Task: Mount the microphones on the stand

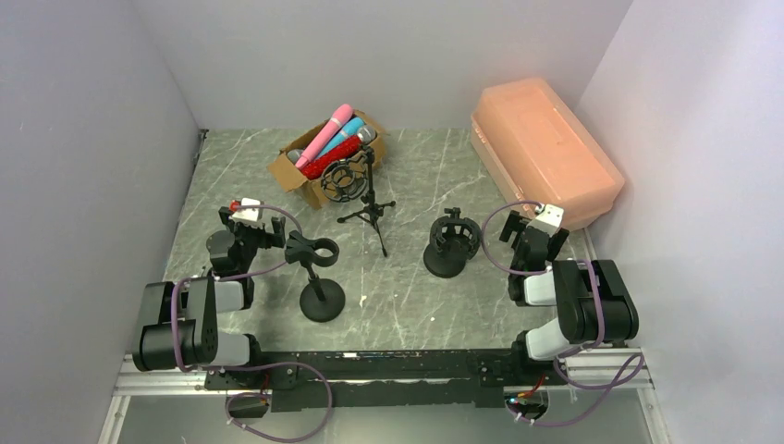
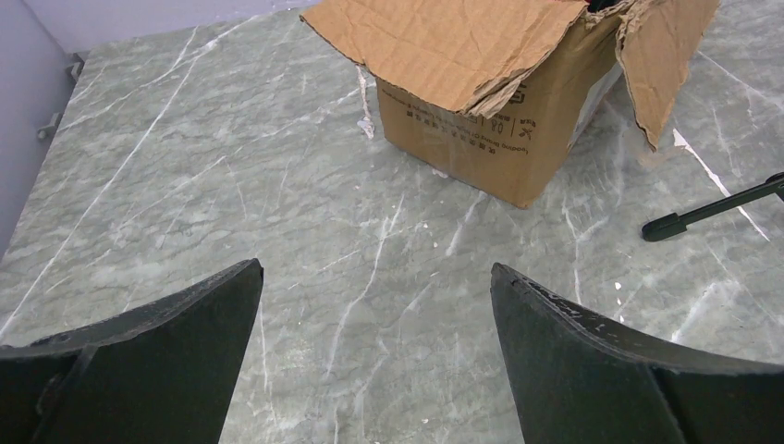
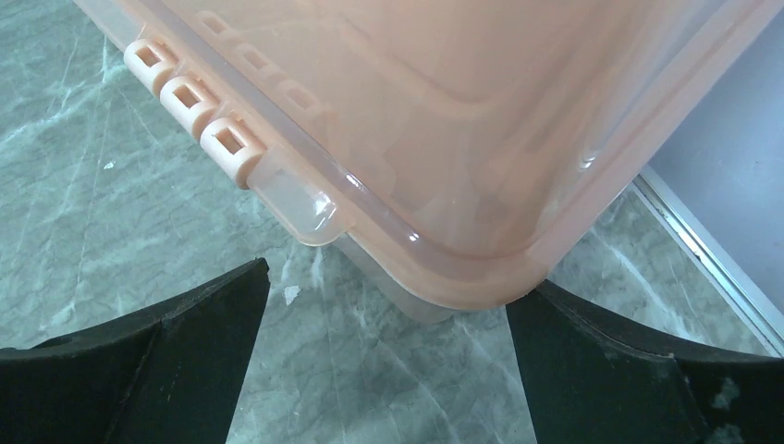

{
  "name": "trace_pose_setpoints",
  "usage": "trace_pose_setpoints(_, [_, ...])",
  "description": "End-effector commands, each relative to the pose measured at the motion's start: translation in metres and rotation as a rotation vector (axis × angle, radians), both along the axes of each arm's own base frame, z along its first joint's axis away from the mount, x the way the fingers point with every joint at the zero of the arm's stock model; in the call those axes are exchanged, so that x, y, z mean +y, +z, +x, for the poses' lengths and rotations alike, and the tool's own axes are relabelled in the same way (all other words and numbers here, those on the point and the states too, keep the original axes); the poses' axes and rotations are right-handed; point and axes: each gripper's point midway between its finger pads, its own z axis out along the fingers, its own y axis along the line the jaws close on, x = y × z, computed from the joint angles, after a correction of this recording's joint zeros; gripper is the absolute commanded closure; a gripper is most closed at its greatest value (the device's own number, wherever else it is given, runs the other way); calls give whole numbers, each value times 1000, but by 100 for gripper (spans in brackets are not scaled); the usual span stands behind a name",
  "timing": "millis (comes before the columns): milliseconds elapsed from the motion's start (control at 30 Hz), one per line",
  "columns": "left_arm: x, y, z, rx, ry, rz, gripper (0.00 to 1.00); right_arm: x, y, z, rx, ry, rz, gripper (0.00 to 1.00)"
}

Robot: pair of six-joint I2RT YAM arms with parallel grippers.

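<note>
Top external, 3 stands (image 1: 323, 298), 3 coloured microphones (image 1: 330, 132) (boxed)

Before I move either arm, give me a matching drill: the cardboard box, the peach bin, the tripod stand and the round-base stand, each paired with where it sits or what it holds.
Things:
1. cardboard box
2. peach bin
3. tripod stand
4. round-base stand

Places or states:
A. nearest the left tool
B. far right corner
C. holds the microphones
D. mid-table, just in front of the box

Pairs: 1-C, 2-B, 3-D, 4-A
</note>
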Motion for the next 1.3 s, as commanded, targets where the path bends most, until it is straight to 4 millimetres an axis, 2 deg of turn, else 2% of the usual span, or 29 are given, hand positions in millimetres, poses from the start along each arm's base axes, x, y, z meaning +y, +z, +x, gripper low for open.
trace_pose_setpoints(0, [-1, 13, 2, -47, -4, 9, 1, 9, 34, 18, -129, 41, 14, 0])
trace_pose_setpoints(267, [0, 13, 3, -43, -2, 10, 1, 11, 37, 19, -125, 49, 25, 0])
trace_pose_setpoints(367, [-1, 15, 1, -57, -6, 8, 1, 12, 45, 13, -164, 64, 8, 0])
trace_pose_setpoints(467, [-2, 20, 3, -36, -23, 11, 1, 0, 61, 11, -170, -41, 63, 0])
trace_pose_setpoints(500, [-3, 20, 5, 0, -31, 10, 1, -6, 49, 5, -80, -95, 84, 0])
trace_pose_setpoints(567, [-2, 25, 10, 75, -39, 11, 1, -9, 54, 3, -28, -150, 127, 0])
trace_pose_setpoints(667, [-1, 47, 9, 69, -68, 2, 1, -1, 50, -3, 59, -143, 203, 0])
trace_pose_setpoints(800, [1, 65, -3, 106, -128, -67, 1, 26, 52, -10, 52, -58, 377, 0])
trace_pose_setpoints(900, [4, 79, -13, 177, -168, -140, 1, 43, 75, -16, -11, 81, 448, 0])
trace_pose_setpoints(933, [4, 81, -18, 208, -175, -164, 1, 49, 91, -16, -22, 125, 440, 0])
trace_pose_setpoints(1000, [4, 97, -23, 207, -191, -168, 1, 59, 107, -22, 16, 175, 431, 0])
trace_pose_setpoints(1067, [0, 106, -33, 237, -205, -170, 1, 70, 137, -27, 20, 213, 395, 0])
trace_pose_setpoints(1200, [-6, 128, -46, 249, -226, -160, 1, 93, 181, -42, 8, 287, 335, 0])
trace_pose_setpoints(1267, [-11, 137, -53, 256, -240, -159, 1, 110, 198, -50, 22, 344, 324, 1])
